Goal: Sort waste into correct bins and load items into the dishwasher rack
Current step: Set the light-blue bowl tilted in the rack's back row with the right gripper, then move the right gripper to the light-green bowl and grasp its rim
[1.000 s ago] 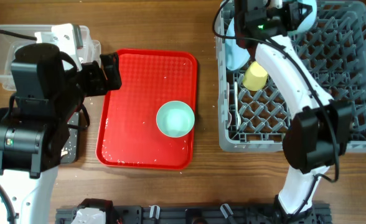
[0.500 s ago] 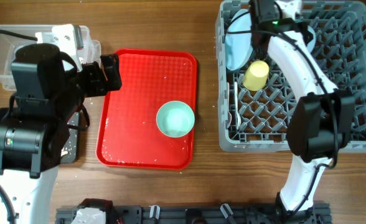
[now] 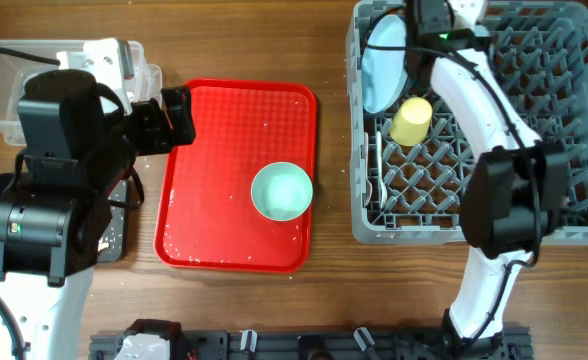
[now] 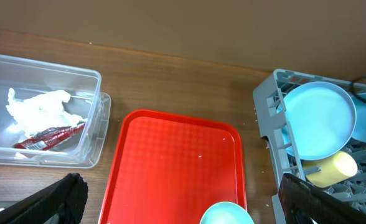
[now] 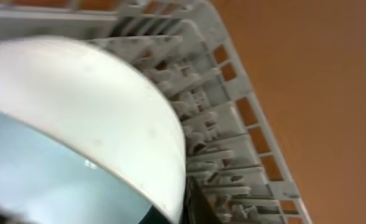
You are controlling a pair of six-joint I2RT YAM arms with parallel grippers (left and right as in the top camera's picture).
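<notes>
On the brown wooden worktop [image 4: 189,68], a clear plastic rectangular tub [image 4: 96,102] at the left holds a crumpled white paper napkin [image 4: 37,109] with a small red wrapper [image 4: 46,137] lying against it. A red plastic serving tray [image 4: 177,162] sits just beside the tub, and the rim of a mint green bowl [image 4: 226,213] shows at the tray's lower edge. At the right, a large grey plastic lattice rack [image 4: 267,121] holds a pale blue round plate [image 4: 317,121] standing on edge, with a small yellow cup [image 4: 332,169] just under the plate. The left claw [image 4: 182,190] has its black fingers [image 4: 52,200] spread wide, one in each bottom corner.
</notes>
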